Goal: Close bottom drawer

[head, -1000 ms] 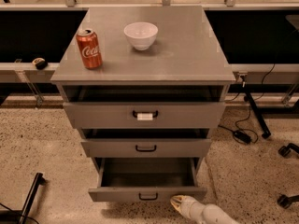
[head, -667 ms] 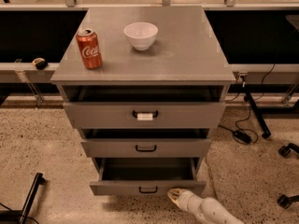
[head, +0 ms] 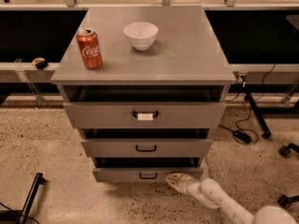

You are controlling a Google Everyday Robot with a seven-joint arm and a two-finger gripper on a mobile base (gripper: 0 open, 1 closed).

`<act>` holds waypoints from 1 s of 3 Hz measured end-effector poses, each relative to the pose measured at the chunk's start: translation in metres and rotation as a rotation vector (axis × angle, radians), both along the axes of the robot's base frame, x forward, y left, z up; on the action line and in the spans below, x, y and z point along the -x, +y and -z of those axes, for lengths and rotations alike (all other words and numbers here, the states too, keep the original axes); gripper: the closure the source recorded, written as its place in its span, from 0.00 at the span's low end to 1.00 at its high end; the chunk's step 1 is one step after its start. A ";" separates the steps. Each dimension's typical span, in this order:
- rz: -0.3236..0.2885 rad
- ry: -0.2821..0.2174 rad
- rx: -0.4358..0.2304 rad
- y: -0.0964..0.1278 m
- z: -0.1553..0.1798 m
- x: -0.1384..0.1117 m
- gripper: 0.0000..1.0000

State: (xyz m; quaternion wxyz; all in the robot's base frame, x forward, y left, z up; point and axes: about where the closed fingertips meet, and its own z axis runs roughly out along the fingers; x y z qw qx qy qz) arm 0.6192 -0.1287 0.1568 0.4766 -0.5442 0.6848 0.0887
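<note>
The bottom drawer (head: 121, 175) is the lowest of three grey drawers in the cabinet. Its plain low front with a small black loop handle (head: 148, 175) sticks out only slightly, with a narrow dark gap above it. My gripper (head: 171, 178) is at the end of the white arm coming from the lower right, and its tip rests against the drawer front just right of the handle.
The middle drawer (head: 145, 148) and the labelled top drawer (head: 145, 115) stand above. A red cola can (head: 89, 48) and a white bowl (head: 141, 35) sit on the cabinet top. Cables and a stand leg (head: 254, 111) lie right; a black bar (head: 31, 195) lies lower left.
The bottom drawer has slid in from well open to almost flush. My gripper has moved forward with it, staying against the drawer front.
</note>
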 end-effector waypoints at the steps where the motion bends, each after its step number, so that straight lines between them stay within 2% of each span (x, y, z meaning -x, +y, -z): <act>1: -0.024 0.001 -0.002 -0.006 -0.006 -0.026 1.00; 2: -0.099 0.005 -0.002 -0.014 -0.014 -0.028 1.00; 3: -0.302 0.093 0.016 -0.008 -0.027 0.022 1.00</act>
